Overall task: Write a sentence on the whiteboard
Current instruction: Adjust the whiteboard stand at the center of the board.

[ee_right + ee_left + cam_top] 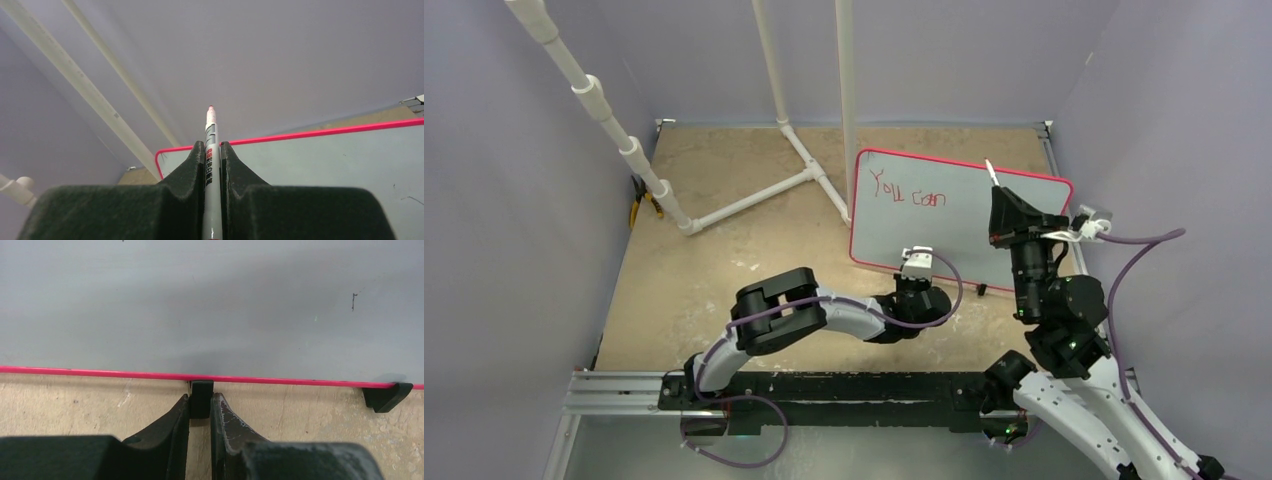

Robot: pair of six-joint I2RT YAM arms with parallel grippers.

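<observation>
Top view: a white pipe frame (754, 200) stands left of the whiteboard (964, 230), upright at centre right, the sentence (908, 190) "You can" red at its upper left. Left wrist view: left fingers (170, 427), narrow, clamp its black foot (201, 399) at lower centre. Right wrist view: right fingers (190, 170) grip a marker (212, 145), tip up.

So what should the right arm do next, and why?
Probably lower the marker tip onto the blank whiteboard just after "You can": the right gripper holds it pointing above the top edge, while the left gripper clamps the foot, sliding the board.
</observation>
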